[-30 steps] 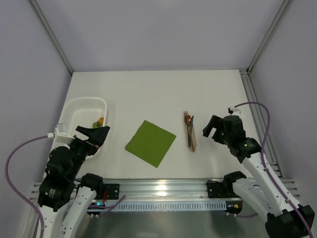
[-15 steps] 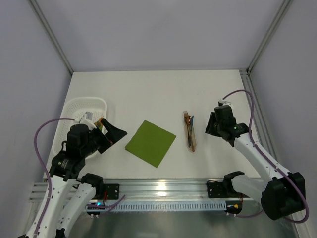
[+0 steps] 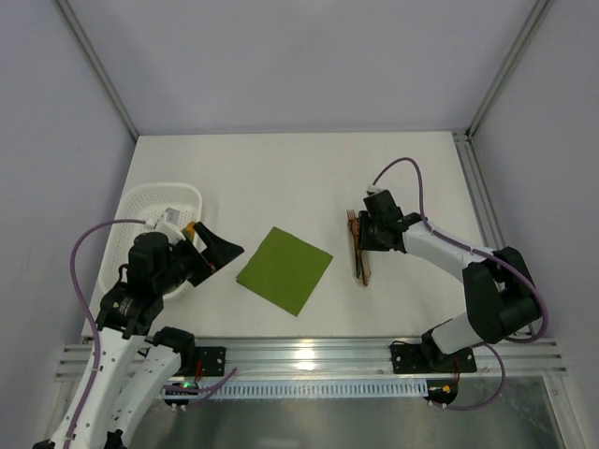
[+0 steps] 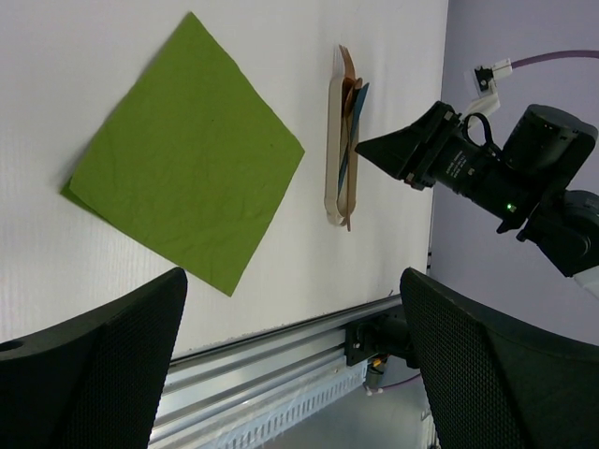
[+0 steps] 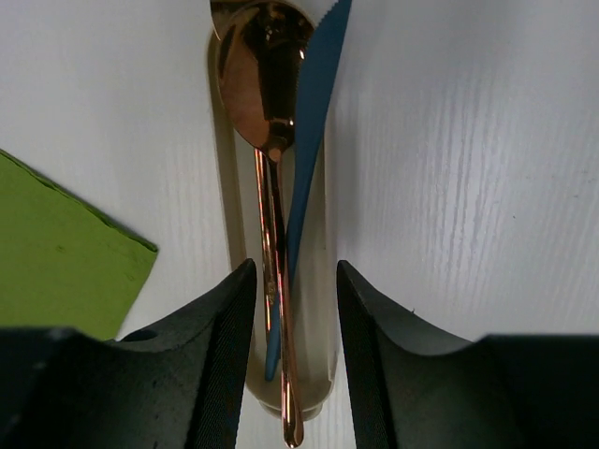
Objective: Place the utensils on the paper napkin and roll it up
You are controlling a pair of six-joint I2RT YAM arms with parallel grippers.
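The copper spoon (image 5: 270, 84) and fork lie together along a pale beige oblong rest (image 5: 323, 234), with a blue strip (image 5: 314, 112) beside them. In the top view the utensils (image 3: 357, 245) lie right of the green napkin (image 3: 284, 269), which is flat and bare. My right gripper (image 5: 292, 318) is closing, low over the utensils, one finger on each side of the rest; it also shows in the top view (image 3: 367, 234). My left gripper (image 3: 220, 251) is open and empty, left of the napkin (image 4: 187, 159).
A white mesh basket (image 3: 140, 201) stands at the left edge with a small orange thing inside. The metal rail (image 3: 299, 360) runs along the near edge. The beige rest (image 4: 331, 178) and the right gripper (image 4: 412, 154) show in the left wrist view.
My right arm has reached left from the table's right side until its gripper is over the utensils. My left gripper swung right toward the napkin, then nearly held still.
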